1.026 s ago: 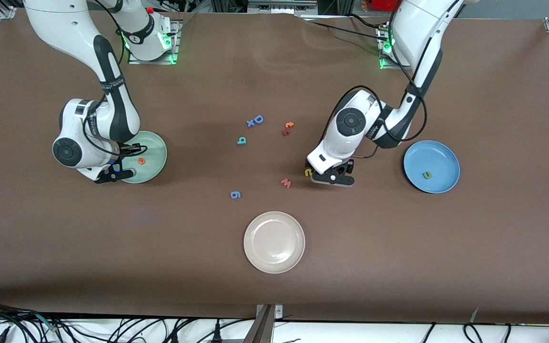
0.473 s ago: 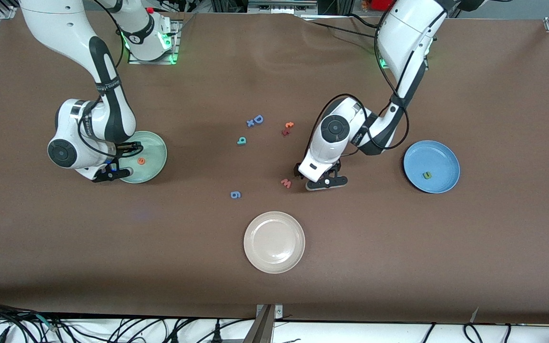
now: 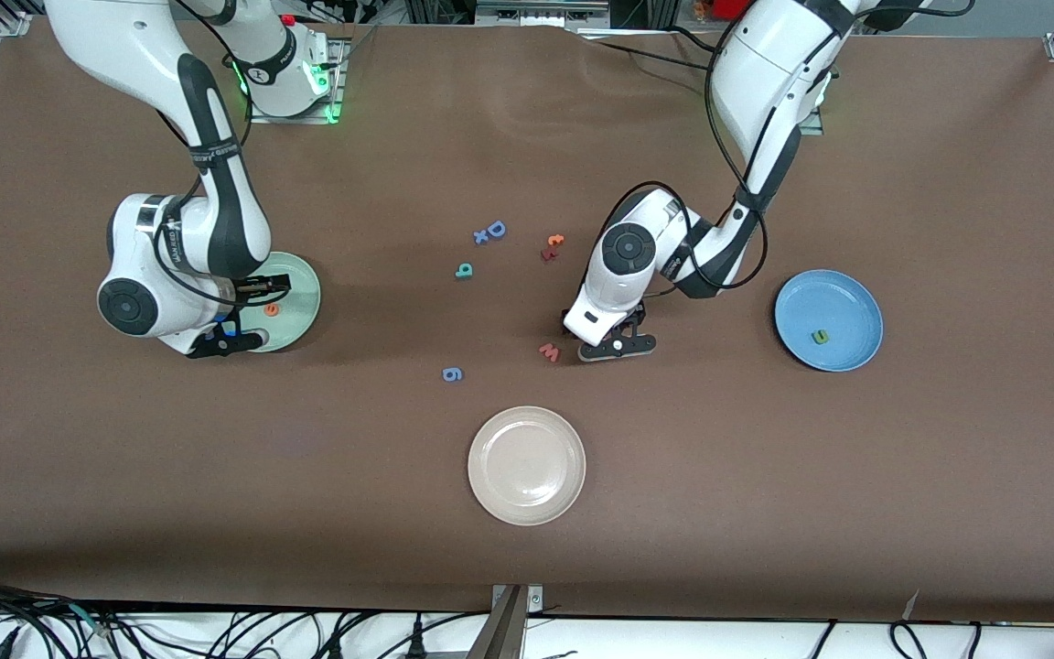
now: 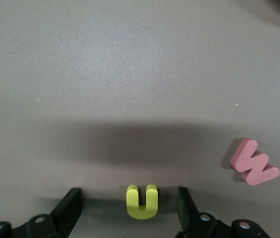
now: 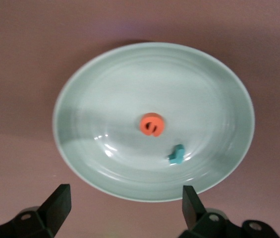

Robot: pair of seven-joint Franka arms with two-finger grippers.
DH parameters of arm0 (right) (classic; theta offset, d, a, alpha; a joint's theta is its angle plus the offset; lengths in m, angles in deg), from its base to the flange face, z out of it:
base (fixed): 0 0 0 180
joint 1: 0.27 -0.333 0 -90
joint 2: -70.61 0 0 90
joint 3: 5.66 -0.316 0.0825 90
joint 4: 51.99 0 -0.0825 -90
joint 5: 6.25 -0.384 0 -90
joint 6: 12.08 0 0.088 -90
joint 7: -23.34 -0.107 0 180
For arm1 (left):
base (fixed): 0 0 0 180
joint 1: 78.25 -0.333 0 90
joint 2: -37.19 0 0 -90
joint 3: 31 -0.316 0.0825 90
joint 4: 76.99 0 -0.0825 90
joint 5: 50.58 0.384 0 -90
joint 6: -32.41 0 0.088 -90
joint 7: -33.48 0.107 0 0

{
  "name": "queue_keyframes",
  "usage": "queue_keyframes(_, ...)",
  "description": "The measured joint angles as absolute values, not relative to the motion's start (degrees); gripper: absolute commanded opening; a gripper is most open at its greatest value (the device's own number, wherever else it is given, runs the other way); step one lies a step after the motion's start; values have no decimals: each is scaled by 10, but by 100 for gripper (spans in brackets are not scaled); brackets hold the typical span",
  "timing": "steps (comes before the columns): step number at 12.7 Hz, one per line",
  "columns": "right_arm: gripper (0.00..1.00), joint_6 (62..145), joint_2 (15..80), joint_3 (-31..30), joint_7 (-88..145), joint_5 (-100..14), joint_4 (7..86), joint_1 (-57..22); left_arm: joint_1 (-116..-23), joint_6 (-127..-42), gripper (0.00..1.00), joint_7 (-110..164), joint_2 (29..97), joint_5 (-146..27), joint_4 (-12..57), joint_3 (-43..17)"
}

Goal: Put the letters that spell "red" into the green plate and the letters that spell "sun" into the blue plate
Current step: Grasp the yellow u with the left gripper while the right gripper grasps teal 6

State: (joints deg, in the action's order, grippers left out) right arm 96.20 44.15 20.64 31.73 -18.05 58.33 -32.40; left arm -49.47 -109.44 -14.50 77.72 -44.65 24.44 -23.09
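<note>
**Left end effector straddling yellow u; right end effector spread over green plate**

The left end effector (image 4: 127, 210) is sitting low at the desk (image 3: 765, 476), fingers (image 4: 70, 206) parted on either side of the yellow u (image 4: 142, 202). Gaps are showing on both sides, so nothing is being gripped. The pinkish-red w (image 4: 254, 162) is lying just beside, flat on the desk.

The right end effector (image 5: 125, 206) is hanging over the green plate (image 5: 105, 89), fingers spread wide and empty. The orange e (image 5: 152, 124) and a small teal letter (image 5: 177, 154) are resting in that plate, near each other but apart.

The blue plate (image 3: 847, 302), toward the left arm's end of the desk, is holding one small green letter (image 3: 820, 337). A teal letter (image 3: 464, 270), a blue capital D (image 3: 496, 229), an orange-red pair (image 3: 552, 247) and a blue 9-like piece (image 3: 453, 373) are lying mid-desk. The cream-white plate (image 3: 527, 508) is sitting nearest the front camera.
</note>
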Motion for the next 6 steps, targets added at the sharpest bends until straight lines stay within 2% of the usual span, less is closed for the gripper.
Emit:
queue_keyframes(3, 98, 966, 449, 203, 202, -206, 567, -384, -495, -1094, 29, -145, 776, -440, 238, -231)
queue_keyframes(5, 98, 970, 450, 202, 116, -217, 558, -433, -495, -1093, 17, -145, 775, -440, 236, -233)
queue_keyframes(6, 98, 974, 450, 201, 68, -218, 557, -457, -494, -1093, 16, -145, 774, -440, 236, -232)
